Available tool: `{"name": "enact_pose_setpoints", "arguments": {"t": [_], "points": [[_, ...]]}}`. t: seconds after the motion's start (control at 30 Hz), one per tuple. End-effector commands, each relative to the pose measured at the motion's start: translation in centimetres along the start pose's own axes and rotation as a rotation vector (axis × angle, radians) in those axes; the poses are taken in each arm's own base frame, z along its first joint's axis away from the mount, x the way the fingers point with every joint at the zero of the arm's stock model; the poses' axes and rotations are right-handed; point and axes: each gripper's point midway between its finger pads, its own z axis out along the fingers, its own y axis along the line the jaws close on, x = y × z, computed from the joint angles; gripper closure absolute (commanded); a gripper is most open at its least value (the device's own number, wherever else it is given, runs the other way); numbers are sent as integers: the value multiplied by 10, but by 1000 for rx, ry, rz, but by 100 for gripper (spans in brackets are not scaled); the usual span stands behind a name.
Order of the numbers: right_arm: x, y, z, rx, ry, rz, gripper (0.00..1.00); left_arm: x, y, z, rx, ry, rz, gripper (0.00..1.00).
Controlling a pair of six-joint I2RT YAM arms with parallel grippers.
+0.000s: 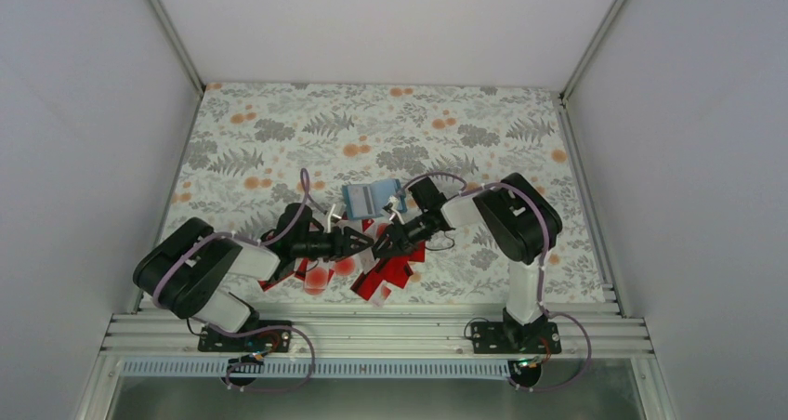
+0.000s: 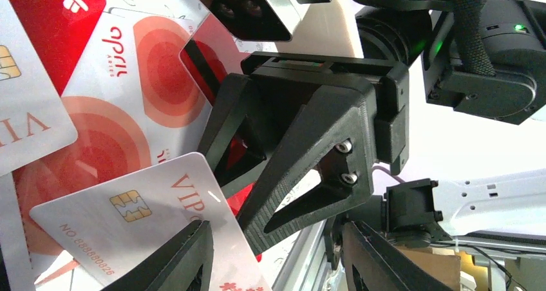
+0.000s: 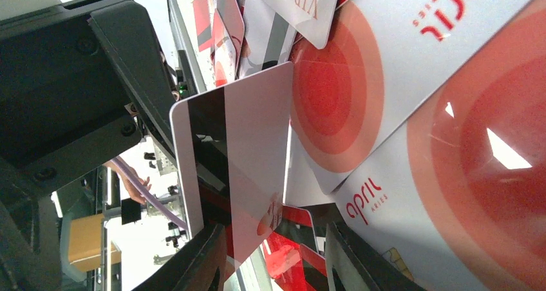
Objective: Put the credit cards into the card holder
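Observation:
The teal card holder [image 1: 370, 197] lies on the table just beyond both grippers. The credit cards [image 1: 376, 271], red ones and white ones with red spots, lie in a loose pile beneath them. My left gripper [image 1: 358, 242] and right gripper [image 1: 384, 237] meet tip to tip over the pile. In the left wrist view the left gripper [image 2: 280, 252] stands open, and a white VIP card [image 2: 135, 217] leans against one of its fingers [image 2: 183, 259]. In the right wrist view a white card with a dark stripe [image 3: 248, 156] stands tilted between the fingers of the open right gripper [image 3: 273, 239], with a gap on one side.
The floral table [image 1: 279, 132] is walled by white panels on three sides. An aluminium rail [image 1: 372, 332] runs along the near edge by the arm bases. The right arm's elbow [image 1: 520, 217] rises at the right of the pile.

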Motion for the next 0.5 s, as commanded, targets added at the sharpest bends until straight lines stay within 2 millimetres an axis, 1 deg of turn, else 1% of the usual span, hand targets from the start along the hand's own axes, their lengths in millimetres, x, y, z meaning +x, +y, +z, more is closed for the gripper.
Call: {"name": "enact_pose_setpoints", "arguments": {"t": [0.0,0.1,0.23,0.47], "points": [[6,-28,4,76,7,55,60,2,3,1,8,1,26,48],[2,-22,4,56,6,47,60,2,11,2,-27,4,13,49],[0,-15,4,35,9,32,60,-3,15,-1,-99,-7,20,49],[-2,-7,14,25,34,8,60,0,23,-8,-168,-10,15,49]]}}
